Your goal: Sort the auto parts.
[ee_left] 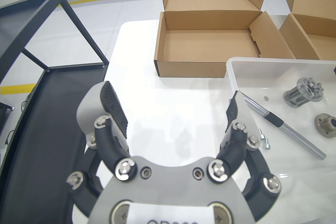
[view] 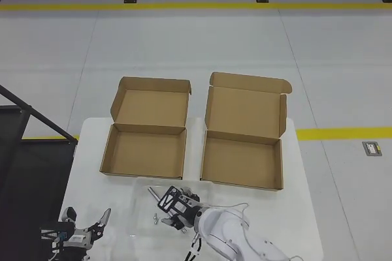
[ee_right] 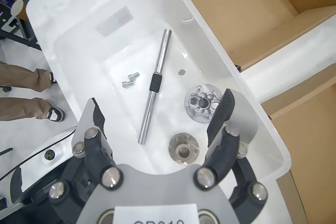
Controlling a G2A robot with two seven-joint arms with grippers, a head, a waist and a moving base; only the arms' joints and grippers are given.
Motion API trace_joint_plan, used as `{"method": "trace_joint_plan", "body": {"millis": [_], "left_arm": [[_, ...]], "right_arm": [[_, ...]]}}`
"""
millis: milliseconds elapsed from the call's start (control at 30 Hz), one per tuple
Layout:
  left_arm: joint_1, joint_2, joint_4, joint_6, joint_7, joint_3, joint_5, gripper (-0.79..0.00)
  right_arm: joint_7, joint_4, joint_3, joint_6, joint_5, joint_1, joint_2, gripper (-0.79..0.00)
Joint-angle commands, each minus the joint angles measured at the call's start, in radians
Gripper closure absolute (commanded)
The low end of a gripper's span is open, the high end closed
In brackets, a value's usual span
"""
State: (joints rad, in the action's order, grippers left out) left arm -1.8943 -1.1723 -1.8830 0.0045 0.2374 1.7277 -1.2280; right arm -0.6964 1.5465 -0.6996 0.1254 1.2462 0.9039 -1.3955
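The left gripper (ee_left: 172, 93) hangs closest, its two ribbed pads spread wide with nothing between them, above bare white table (ee_left: 136, 57) just beside the clear plastic bin (ee_left: 231, 70). The right gripper (ee_right: 161, 97) is poised over that bin, fingers likewise parted and empty, with one pad (ee_right: 221, 110) overlapping the edge of a slotted hub (ee_right: 200, 104) in the right wrist view (whether it touches the part cannot be told). All the auto parts lie loose on the bin floor. A flanged bushing (ee_right: 183, 149) sits nearest the right gripper, just beside the hub. A slim metal rod (ee_right: 155, 86) with a black band round its middle lies along the bin between the two pads. Two small screws (ee_right: 130, 79) rest close together on the rod's other side, and a tiny dark chip (ee_right: 181, 72) lies apart from them all. Beyond the bin, two open cardboard boxes stand side by side with their lids folded back: the left box (view: 144, 153) and the right box (view: 242, 160), both bare inside.
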Motion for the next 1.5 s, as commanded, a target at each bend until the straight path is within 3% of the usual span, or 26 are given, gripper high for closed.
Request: {"method": "trace_joint_plan", "body": {"millis": [0, 567, 633, 933, 1000, 1033, 1067, 1167, 1233, 1267, 1467], "left_arm": [[0.000, 0.000, 0.000, 0.000, 0.000, 0.000, 0.000, -0.785], [0.000, 0.000, 0.000, 0.000, 0.000, 0.000, 0.000, -0.785], [0.000, 0.000, 0.000, 0.000, 0.000, 0.000, 0.000, -0.785], [0.000, 0.000, 0.000, 0.000, 0.000, 0.000, 0.000, -0.785], [0.000, 0.000, 0.000, 0.000, 0.000, 0.000, 0.000, -0.785], [0.000, 0.000, 0.000, 0.000, 0.000, 0.000, 0.000, -0.785], [0.000, 0.000, 0.000, 0.000, 0.000, 0.000, 0.000, -0.785], [0.000, 0.000, 0.000, 0.000, 0.000, 0.000, 0.000, -0.785], [0.000, 0.000, 0.000, 0.000, 0.000, 0.000, 0.000, -0.785], [0.000, 0.000, 0.000, 0.000, 0.000, 0.000, 0.000, -0.785], [0.000, 0.000, 0.000, 0.000, 0.000, 0.000, 0.000, -0.785]], "right_arm": [[-0.001, -0.039, -0.001, -0.016, -0.010, -0.013, -0.007, -0.785], [-0.048, -0.215, 0.031, -0.082, -0.034, -0.097, -0.067, -0.785], [-0.042, -0.232, 0.032, -0.080, -0.039, -0.103, -0.072, -0.702], [-0.062, -0.290, 0.042, -0.121, -0.028, -0.130, -0.100, -0.754], [-0.060, -0.300, 0.042, -0.123, -0.027, -0.133, -0.105, -0.711], [-0.055, -0.303, 0.041, -0.124, -0.030, -0.134, -0.107, -0.653], [-0.049, -0.306, 0.039, -0.124, -0.030, -0.134, -0.109, -0.431], [-0.030, -0.313, 0.032, -0.125, -0.025, -0.130, -0.112, -0.163], [-0.021, -0.314, 0.025, -0.126, -0.022, -0.125, -0.113, -0.034], [-0.018, -0.314, 0.022, -0.124, -0.018, -0.123, -0.113, 0.000], [-0.007, -0.298, 0.000, -0.111, -0.002, -0.103, -0.111, 0.000]]}}
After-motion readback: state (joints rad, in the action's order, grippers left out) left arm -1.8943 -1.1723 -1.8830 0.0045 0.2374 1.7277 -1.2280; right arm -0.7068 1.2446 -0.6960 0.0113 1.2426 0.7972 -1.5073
